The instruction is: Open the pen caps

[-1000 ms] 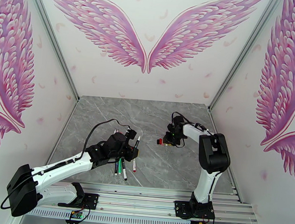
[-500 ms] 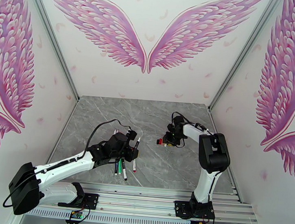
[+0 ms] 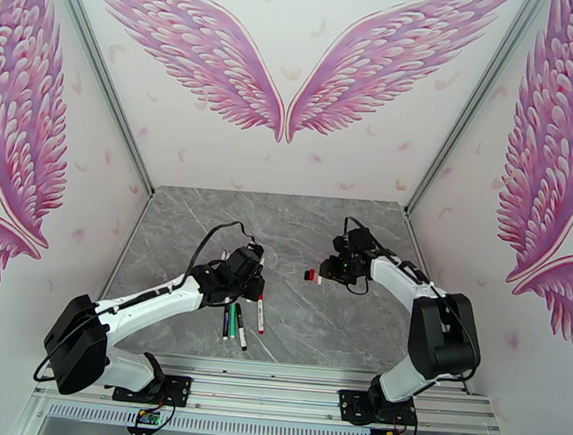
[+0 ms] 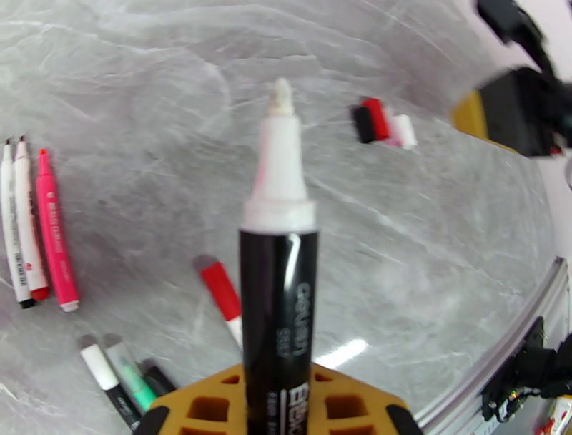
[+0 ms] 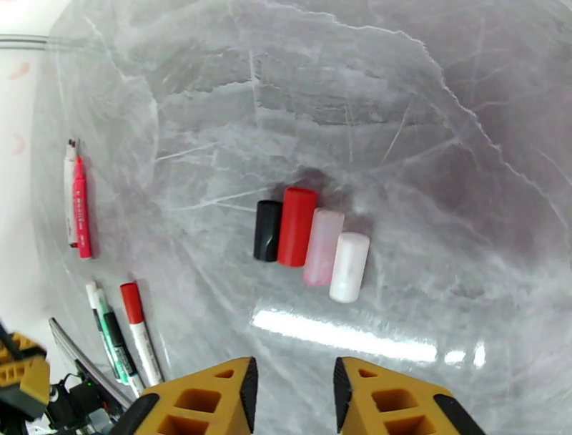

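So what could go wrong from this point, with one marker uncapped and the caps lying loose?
1. The left hand grips the uncapped black plastic marker; its bare white tip could smear the grey marble table when set down.
2. The four short cylindrical plastic caps lie loose side by side near the open right hand; a nudge may roll them away.

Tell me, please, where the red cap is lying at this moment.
In the right wrist view the red cap lies on the table between the black cap and the pale pink cap, ahead of the right gripper.
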Motion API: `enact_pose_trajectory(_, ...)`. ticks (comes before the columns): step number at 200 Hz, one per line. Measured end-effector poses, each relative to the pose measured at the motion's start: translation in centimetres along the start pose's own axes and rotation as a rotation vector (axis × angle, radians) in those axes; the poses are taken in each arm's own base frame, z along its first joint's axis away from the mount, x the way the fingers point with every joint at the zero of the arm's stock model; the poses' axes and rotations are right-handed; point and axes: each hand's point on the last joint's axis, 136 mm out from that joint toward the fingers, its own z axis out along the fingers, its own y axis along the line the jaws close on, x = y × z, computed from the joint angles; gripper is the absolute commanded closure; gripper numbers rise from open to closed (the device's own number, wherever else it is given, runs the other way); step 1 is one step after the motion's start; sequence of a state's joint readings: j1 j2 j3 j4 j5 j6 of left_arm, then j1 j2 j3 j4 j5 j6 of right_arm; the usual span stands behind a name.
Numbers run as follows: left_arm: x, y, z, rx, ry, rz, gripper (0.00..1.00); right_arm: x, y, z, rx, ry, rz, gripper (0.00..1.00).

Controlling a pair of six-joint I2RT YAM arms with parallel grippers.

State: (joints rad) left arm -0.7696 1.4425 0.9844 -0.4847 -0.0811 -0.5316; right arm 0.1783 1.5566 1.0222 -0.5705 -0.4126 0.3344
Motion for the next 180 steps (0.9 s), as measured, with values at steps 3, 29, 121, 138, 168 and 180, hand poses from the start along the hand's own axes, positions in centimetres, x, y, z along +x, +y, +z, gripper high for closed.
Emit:
enact_pose_trajectory(3, -0.1, 0.3, 0.1, -0.012, 0.001, -0.002, 0.97, 0.1, 0.2, -0.2, -0.006, -0.006, -0.006, 0.55)
enact_pose_trajectory(29, -0.5, 2.7, 1.5, -0.114, 0.027, -0.018, 0.97, 1.4, 2.6, -2.2, -0.085, -0.063, -0.048, 0.41)
enact_pose_trajectory(121, -2.4, 7.5, 5.9, -0.375, 0.066, -0.011, 0.95, 3.8, 9.0, -8.0, -0.358, -0.215, -0.145, 0.01)
enact_pose_trajectory(138, -2.4, 8.1, 7.0, -0.414, 0.083, -0.009, 0.94, 3.8, 9.2, -8.3, -0.369, -0.222, -0.145, 0.01)
enact_pose_trajectory(168, -1.7, 9.2, 8.6, -0.478, 0.122, -0.001, 0.91, 3.9, 9.1, -8.2, -0.367, -0.217, -0.14, 0.01)
enact_pose_trajectory(180, -1.5, 9.5, 9.1, -0.499, 0.135, 0.004, 0.9, 4.0, 9.0, -8.1, -0.364, -0.214, -0.138, 0.01)
